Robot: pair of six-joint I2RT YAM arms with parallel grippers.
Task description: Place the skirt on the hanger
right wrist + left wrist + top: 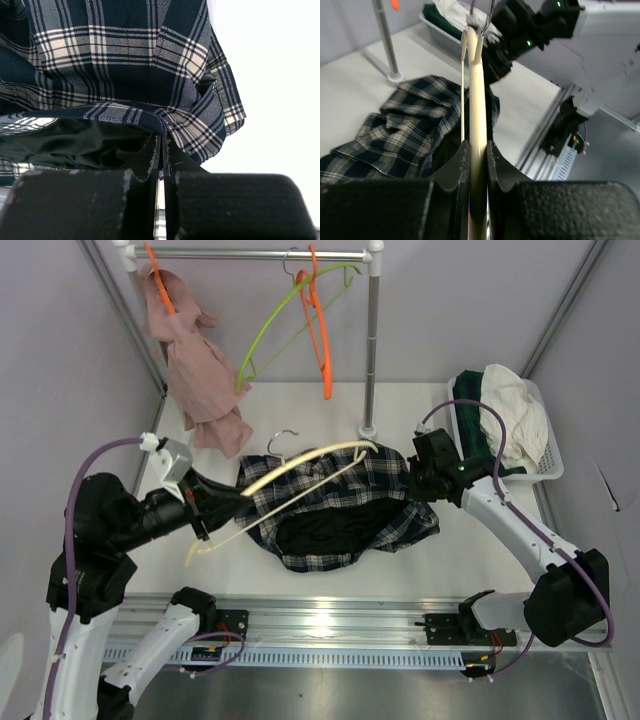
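While gripping hanger (476, 100) in left pincer (477, 150) and skirt (125, 50) hem in right pincer (161, 145), could snag folds ahead, yanking hem free.

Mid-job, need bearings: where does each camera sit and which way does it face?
Top external: above and behind the bases, looking down on table, rack and plaid skirt; both arms show.
Left wrist: on the left arm, looking along the cream hanger clamped in the left tool, toward the right arm; own fingers show.
Right wrist: on the right arm, close on the skirt edge pinched in the right tool; own fingers show.
Shared: all three see the skirt.
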